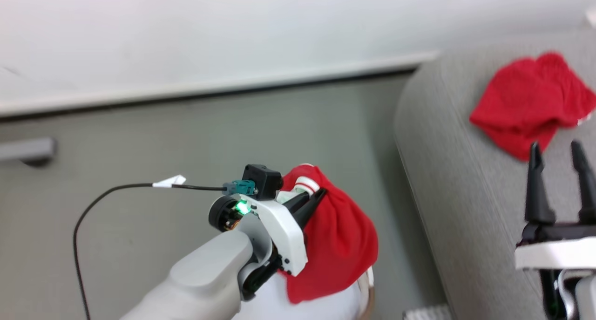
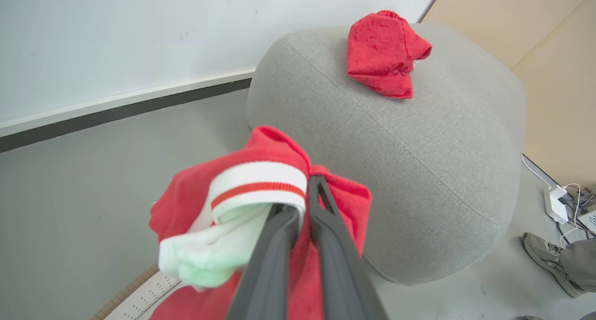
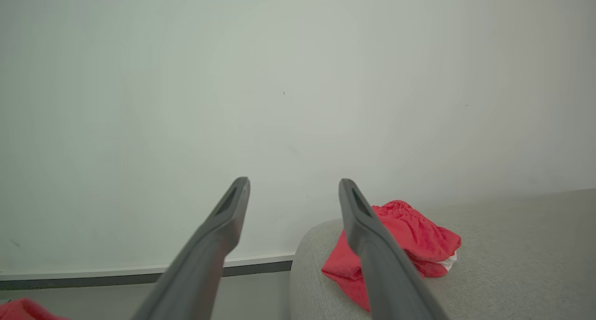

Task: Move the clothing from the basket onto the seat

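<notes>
My left gripper point(image 1: 313, 195) is shut on a red garment with white striped trim point(image 1: 342, 245), which hangs bunched from it above the cream-white basket point(image 1: 370, 292). In the left wrist view the two fingers point(image 2: 326, 227) pinch the striped cuff point(image 2: 253, 187), with a strip of the basket's perforated wall point(image 2: 139, 296) below. A plain red garment point(image 1: 531, 101) lies crumpled on the light grey seat point(image 1: 465, 194), well to the right of my left gripper. My right gripper point(image 1: 556, 145) stands open over the seat, just short of that garment point(image 3: 419, 241), with nothing between its fingers.
A white wall and dark baseboard point(image 1: 209, 94) run behind the grey floor. A black cable point(image 1: 93, 203) trails from my left wrist. A person's shoe point(image 2: 545, 259) and a white power adapter point(image 2: 554, 203) with cords lie on the floor beside the seat point(image 2: 419, 171).
</notes>
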Motion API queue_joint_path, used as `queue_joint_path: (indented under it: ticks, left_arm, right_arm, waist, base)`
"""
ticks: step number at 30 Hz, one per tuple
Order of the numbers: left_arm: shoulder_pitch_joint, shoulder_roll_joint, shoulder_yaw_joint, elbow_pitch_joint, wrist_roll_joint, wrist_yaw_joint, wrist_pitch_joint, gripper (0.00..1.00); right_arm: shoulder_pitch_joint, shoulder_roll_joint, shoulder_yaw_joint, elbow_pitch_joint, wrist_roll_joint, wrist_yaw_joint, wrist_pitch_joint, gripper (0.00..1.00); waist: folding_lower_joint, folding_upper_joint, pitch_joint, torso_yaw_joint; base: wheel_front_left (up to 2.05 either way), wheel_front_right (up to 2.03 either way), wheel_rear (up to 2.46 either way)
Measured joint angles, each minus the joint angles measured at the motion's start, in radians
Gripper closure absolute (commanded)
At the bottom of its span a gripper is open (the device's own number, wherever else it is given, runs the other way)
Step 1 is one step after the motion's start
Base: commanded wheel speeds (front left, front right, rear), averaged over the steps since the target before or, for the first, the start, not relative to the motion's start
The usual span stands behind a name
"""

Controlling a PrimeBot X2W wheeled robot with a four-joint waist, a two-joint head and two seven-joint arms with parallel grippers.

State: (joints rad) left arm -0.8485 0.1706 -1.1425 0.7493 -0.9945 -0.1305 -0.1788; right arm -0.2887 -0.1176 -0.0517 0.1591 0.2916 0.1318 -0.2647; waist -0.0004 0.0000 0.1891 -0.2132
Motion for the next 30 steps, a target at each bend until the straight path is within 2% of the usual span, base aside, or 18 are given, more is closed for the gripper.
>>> queue_joint_path:
  ticks: [5,11,21,30]
  left_arm:
    - [-0.010,0.005,0.024,-0.051,-0.005,0.011,-0.031,1.00]
    - [-0.063,0.051,0.060,-0.158,0.028,0.070,-0.052,1.00]
    - [-0.133,0.142,0.104,-0.357,0.066,0.164,-0.046,1.00]
    - [-0.133,0.169,0.107,-0.432,0.066,0.202,-0.026,1.00]
  right_arm:
    - [0.062,0.000,0.046,0.016,0.011,0.000,0.000,0.00]
    - [0.110,0.017,0.132,0.038,0.024,0.000,0.000,0.00]
    - [0.129,0.035,0.241,0.059,0.044,0.000,0.000,0.00]
    - [0.126,0.033,0.279,0.061,0.048,0.000,0.000,0.00]
  waist:
    - [0.0000,0.0000,-0.108,0.043]
    - [0.0000,0.0000,-0.189,0.091]
    - [0.0002,0.0000,-0.216,0.126]
    - [0.0004,0.0000,-0.212,0.136]
  base:
    - [0.00,0.00,0.00]
    - [0.00,0.00,0.00]
    - [0.00,0.00,0.00]
    - [0.00,0.00,0.00]
